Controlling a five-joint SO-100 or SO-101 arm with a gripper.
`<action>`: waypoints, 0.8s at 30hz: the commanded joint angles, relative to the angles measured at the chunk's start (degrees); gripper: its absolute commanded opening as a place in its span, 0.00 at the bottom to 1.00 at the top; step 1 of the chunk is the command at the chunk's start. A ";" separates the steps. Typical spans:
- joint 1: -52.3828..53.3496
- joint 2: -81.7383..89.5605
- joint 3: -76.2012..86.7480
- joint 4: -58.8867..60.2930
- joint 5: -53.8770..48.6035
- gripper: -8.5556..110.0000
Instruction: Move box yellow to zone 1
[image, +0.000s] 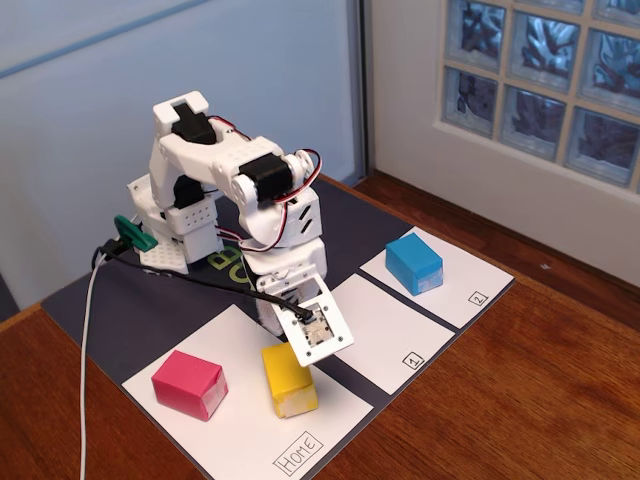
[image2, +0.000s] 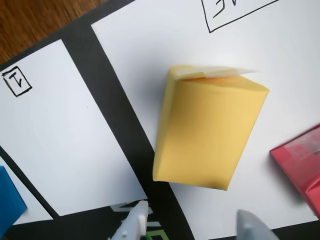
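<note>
Fingers (image2: 191, 226) spread open, hovering just short of box yellow (image2: 210, 132) lying on Home sheet (image: 300, 425); zone 1 (image: 385, 345) alongside, seemingly bare.

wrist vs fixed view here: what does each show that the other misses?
Only the wrist view: the gripper fingertips, apart, just short of the yellow box. Only the fixed view: the whole arm, the zone marked 2, the glass-block window. Both: yellow box on the Home sheet, pink box, blue box, zone 1.
</note>
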 joint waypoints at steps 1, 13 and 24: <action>0.18 -0.26 -2.29 -1.76 1.14 0.38; 0.00 -4.66 -2.29 -5.19 3.34 0.42; -0.44 -13.01 -8.26 -6.06 4.22 0.43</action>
